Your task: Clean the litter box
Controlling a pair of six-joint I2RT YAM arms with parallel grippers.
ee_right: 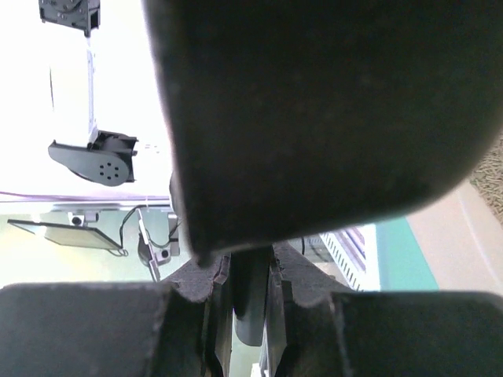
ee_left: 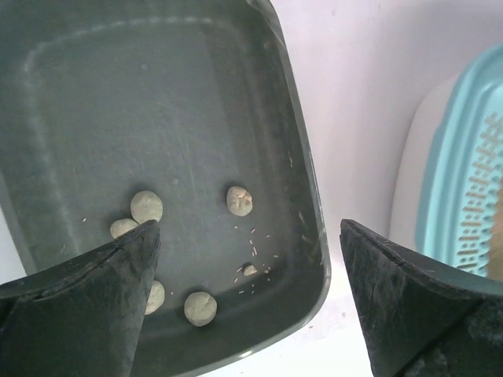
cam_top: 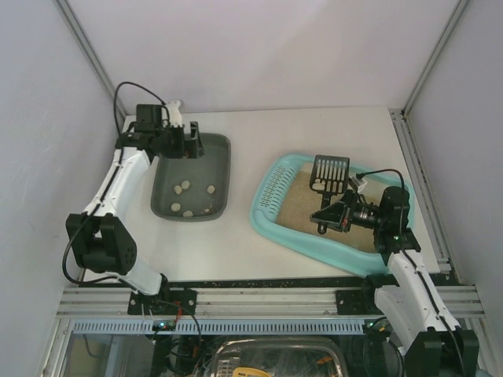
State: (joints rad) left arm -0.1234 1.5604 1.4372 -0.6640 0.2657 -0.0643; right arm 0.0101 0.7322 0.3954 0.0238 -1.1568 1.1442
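Observation:
The turquoise litter box point(cam_top: 267, 226) lies right of centre, with a slotted grille point(cam_top: 274, 188) at its left end and tan litter point(cam_top: 302, 206) inside. My right gripper point(cam_top: 328, 217) is shut on the handle of a black slotted scoop point(cam_top: 330, 173) held over the litter. In the right wrist view the scoop point(ee_right: 314, 110) fills the top and its handle sits between my right gripper's jaws point(ee_right: 251, 275). My left gripper point(cam_top: 185, 143) is open and empty above the far end of the dark grey tray point(cam_top: 222, 169). The box rim also shows in the left wrist view point(ee_left: 460, 181).
The dark grey tray point(ee_left: 299, 181) holds several pale round clumps point(ee_left: 240, 199) and a few litter grains. My left gripper point(ee_left: 247, 236) hangs over its far end. White walls enclose the table, with metal rails along the front point(cam_top: 259, 294) and right point(cam_top: 420, 181) edges.

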